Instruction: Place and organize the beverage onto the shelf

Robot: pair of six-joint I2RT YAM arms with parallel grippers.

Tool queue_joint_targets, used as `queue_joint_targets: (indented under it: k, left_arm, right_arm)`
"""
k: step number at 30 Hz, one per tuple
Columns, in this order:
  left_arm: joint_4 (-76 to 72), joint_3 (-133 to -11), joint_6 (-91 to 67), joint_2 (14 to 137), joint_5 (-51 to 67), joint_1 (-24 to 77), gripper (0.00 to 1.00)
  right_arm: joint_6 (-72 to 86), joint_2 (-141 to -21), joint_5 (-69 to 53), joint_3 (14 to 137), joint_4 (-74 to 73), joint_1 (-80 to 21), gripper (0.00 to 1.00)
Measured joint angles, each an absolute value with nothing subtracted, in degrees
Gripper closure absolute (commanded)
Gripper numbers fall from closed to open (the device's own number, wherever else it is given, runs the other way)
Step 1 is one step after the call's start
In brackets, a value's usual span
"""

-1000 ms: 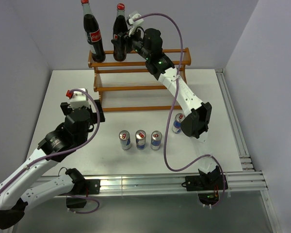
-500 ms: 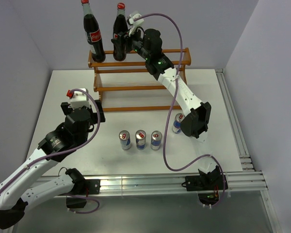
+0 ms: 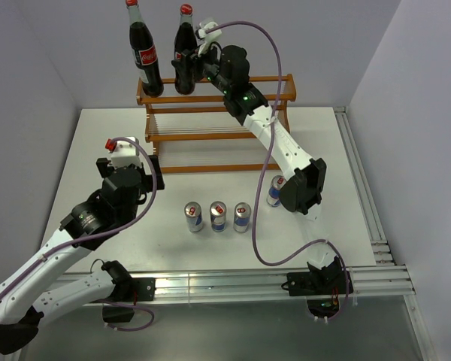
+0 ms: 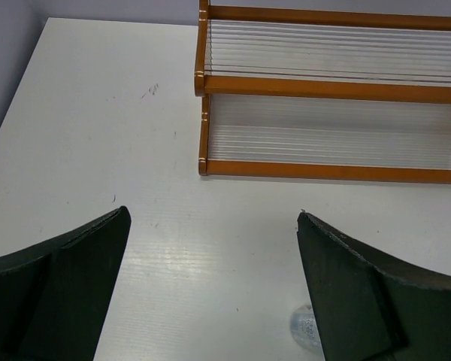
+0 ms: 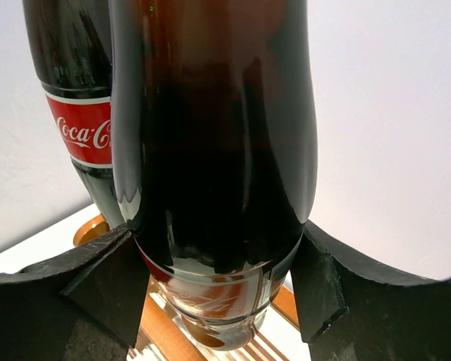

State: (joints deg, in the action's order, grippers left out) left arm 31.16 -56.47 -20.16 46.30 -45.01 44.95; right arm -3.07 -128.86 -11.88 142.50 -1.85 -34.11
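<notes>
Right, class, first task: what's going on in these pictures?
The right gripper is clamped on the second cola bottle at the shelf's top tier, beside the first cola bottle. The left gripper hangs open and empty above the table near the shelf's left end. Four cans stand on the table in front, not yet shelved.

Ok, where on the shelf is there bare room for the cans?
The middle tier and bottom tier are bare where visible. The top tier is crowded at its left end: the left cola bottle and right cola bottle stand there, the right gripper closed on the right cola bottle.
</notes>
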Motion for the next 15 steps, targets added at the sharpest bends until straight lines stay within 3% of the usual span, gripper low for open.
queue_joint_targets:
  k: [15]
  left_arm:
    - [31.33,-56.49,-20.18,46.78,-44.84,44.95,0.01]
  right_arm:
    - [-3.92,-127.39,-4.95,143.92,-8.84,-34.28,0.68]
